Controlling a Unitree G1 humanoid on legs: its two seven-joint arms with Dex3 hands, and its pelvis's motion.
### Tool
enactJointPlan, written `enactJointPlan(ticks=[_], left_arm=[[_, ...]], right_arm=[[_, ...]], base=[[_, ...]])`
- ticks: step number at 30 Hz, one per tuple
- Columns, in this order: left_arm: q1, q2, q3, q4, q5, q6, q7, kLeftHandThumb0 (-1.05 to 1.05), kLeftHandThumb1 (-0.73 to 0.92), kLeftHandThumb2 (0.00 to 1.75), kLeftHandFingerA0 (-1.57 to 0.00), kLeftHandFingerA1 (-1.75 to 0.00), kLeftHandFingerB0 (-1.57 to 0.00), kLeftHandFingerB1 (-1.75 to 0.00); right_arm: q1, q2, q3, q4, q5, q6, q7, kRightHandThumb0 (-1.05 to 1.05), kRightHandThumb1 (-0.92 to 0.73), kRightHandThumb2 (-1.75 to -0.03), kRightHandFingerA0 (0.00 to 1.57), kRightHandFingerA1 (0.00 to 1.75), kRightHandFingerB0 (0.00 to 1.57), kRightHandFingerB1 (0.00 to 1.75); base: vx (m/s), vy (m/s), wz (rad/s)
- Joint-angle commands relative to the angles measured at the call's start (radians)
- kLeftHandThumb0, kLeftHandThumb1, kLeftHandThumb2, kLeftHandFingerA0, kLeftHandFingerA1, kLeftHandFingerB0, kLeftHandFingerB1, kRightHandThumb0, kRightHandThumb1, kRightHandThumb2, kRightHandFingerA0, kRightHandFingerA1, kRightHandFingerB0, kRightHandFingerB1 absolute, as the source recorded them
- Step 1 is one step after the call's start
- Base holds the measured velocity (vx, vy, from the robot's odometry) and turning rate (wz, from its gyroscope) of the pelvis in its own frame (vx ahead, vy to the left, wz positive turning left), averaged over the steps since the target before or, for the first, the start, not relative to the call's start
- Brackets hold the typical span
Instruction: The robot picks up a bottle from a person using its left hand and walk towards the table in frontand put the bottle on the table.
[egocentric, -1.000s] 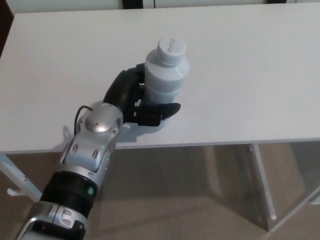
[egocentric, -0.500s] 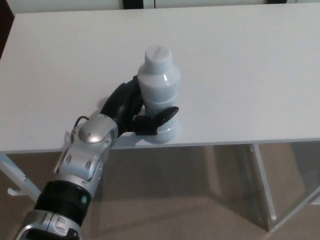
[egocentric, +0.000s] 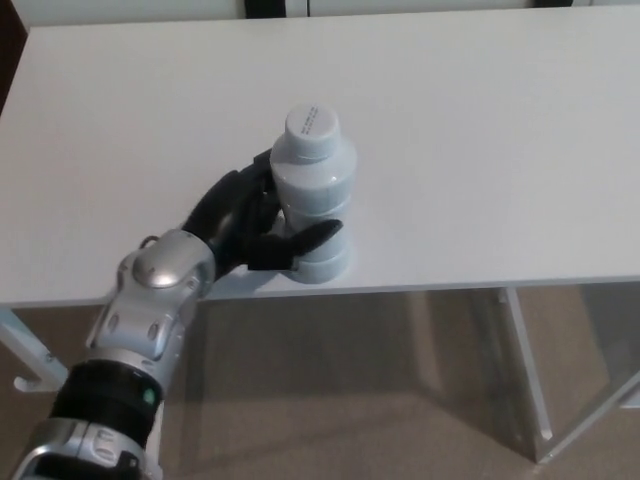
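A white plastic bottle (egocentric: 311, 195) with a white screw cap stands upright on the white table (egocentric: 480, 150), close to its front edge. My left hand (egocentric: 245, 220) is wrapped around the bottle's lower half from the left. Its thumb lies across the front of the bottle's base and its fingers (egocentric: 248, 185) curl behind it, but the hand is opening to release the bottle. The silver forearm (egocentric: 150, 300) comes in from the lower left. My right hand does not show.
The table's front edge (egocentric: 450, 287) runs just below the bottle. Beneath it are white table legs (egocentric: 525, 370) and beige floor. A dark strip sits at the table's far edge, top centre.
The bottle came down and toward the table's front edge, from tilted and lifted to upright on the surface. My left arm drew back to the left with it.
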Motion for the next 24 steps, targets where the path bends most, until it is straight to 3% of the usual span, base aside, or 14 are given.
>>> enactJointPlan(ticks=[1, 2, 3, 4, 5, 8, 12, 13, 14, 17, 21, 23, 24], left_arm=[[-0.012, 0.058, -0.006, 0.004, 0.020, -0.038, -0.057, -0.86, 0.55, 0.58, 0.00, 0.00, 0.00, 0.00], [-0.013, 0.068, -0.011, -0.003, 0.026, -0.022, -0.059, -0.86, 0.55, 0.58, 0.00, 0.00, 0.00, 0.00], [-0.016, 0.094, -0.016, -0.015, 0.031, -0.005, -0.073, -0.86, 0.44, 0.80, 0.00, 0.00, 0.00, 0.00], [-0.017, 0.108, -0.017, -0.019, 0.036, -0.012, -0.074, -0.88, 0.48, 0.86, 0.00, 0.00, 0.00, 0.00], [-0.023, 0.125, -0.015, -0.026, 0.034, 0.004, -0.082, -0.86, 0.54, 0.57, 0.00, 0.00, 0.00, 0.00], [-0.036, 0.152, 0.003, -0.033, 0.001, 0.052, -0.118, -0.84, 0.52, 0.57, 0.00, 0.00, 0.00, 0.00], [0.008, 0.239, 0.031, -0.091, -0.014, 0.012, -0.174, -0.86, 0.53, 0.57, 0.00, 0.00, 0.00, 0.00], [0.036, 0.268, 0.045, -0.123, -0.034, 0.000, -0.208, -0.84, 0.42, 0.75, 0.00, 0.00, 0.00, 0.00], [0.102, 0.306, 0.066, -0.217, -0.062, -0.002, -0.244, -0.86, 0.49, 0.82, 0.00, 0.00, 0.00, -0.01], [0.222, 0.337, 0.095, -0.405, -0.090, 0.017, -0.245, -0.85, 0.47, 0.80, 0.00, 0.00, 0.00, -0.02], [0.568, 0.322, 0.222, -0.830, -0.273, 0.022, -0.264, -0.81, 0.46, 0.87, 0.00, 0.00, 0.00, -0.15], [0.705, 0.319, 0.258, -0.974, -0.310, -0.046, -0.285, -0.83, 0.50, 0.89, -0.15, -0.08, -0.03, -0.16], [0.764, 0.316, 0.272, -1.039, -0.333, -0.055, -0.294, -0.83, 0.50, 0.89, -0.15, -0.08, -0.03, -0.16]], right_arm=[[0.002, -0.005, -0.003, 0.005, -0.003, 0.002, 0.003, -0.41, -0.70, -0.61, 0.62, 0.49, 0.53, 0.41], [0.002, -0.005, -0.002, 0.006, -0.003, 0.001, 0.002, -0.41, -0.70, -0.61, 0.62, 0.49, 0.53, 0.41], [0.007, -0.007, -0.002, 0.003, -0.002, -0.006, 0.008, -0.42, -0.70, -0.61, 0.61, 0.48, 0.52, 0.41], [0.006, -0.007, 0.000, 0.005, -0.005, -0.006, 0.008, -0.42, -0.70, -0.61, 0.61, 0.47, 0.52, 0.40], [0.006, -0.008, 0.005, 0.004, -0.010, -0.006, 0.008, -0.43, -0.71, -0.61, 0.59, 0.45, 0.51, 0.39], [0.005, -0.009, 0.005, 0.003, -0.007, -0.005, 0.015, -0.43, -0.71, -0.59, 0.58, 0.44, 0.50, 0.38], [0.009, -0.013, 0.006, -0.002, -0.006, -0.021, 0.020, -0.42, -0.71, -0.61, 0.58, 0.46, 0.52, 0.40], [0.008, -0.012, 0.005, -0.001, -0.006, -0.018, 0.019, -0.46, -0.66, -0.63, 0.57, 0.47, 0.50, 0.41], [0.008, -0.019, 0.009, -0.002, -0.011, -0.015, 0.019, -0.42, -0.70, -0.61, 0.58, 0.46, 0.53, 0.40], [0.007, -0.023, 0.002, 0.001, -0.004, -0.009, 0.028, -0.42, -0.70, -0.59, 0.58, 0.47, 0.52, 0.39], [-0.010, -0.025, 0.003, 0.003, -0.004, -0.004, 0.035, -0.41, -0.69, -0.60, 0.59, 0.47, 0.52, 0.40], [-0.014, -0.025, 0.002, -0.001, -0.002, -0.003, 0.036, -0.42, -0.70, -0.62, 0.61, 0.49, 0.54, 0.41], [-0.014, -0.029, 0.005, -0.005, -0.006, -0.003, 0.034, -0.42, -0.70, -0.62, 0.61, 0.49, 0.54, 0.41]], base=[[0.00, 0.000, 0.00], [0.00, 0.000, 0.00], [0.00, 0.000, 0.00], [0.00, 0.000, 0.00], [0.00, 0.000, 0.00], [0.00, 0.000, 0.00], [0.00, 0.000, 0.00], [0.00, 0.000, 0.00], [0.00, 0.000, 0.00], [0.00, 0.000, 0.00], [0.00, 0.000, 0.00], [0.00, 0.000, 0.00], [0.00, 0.000, 0.00]])
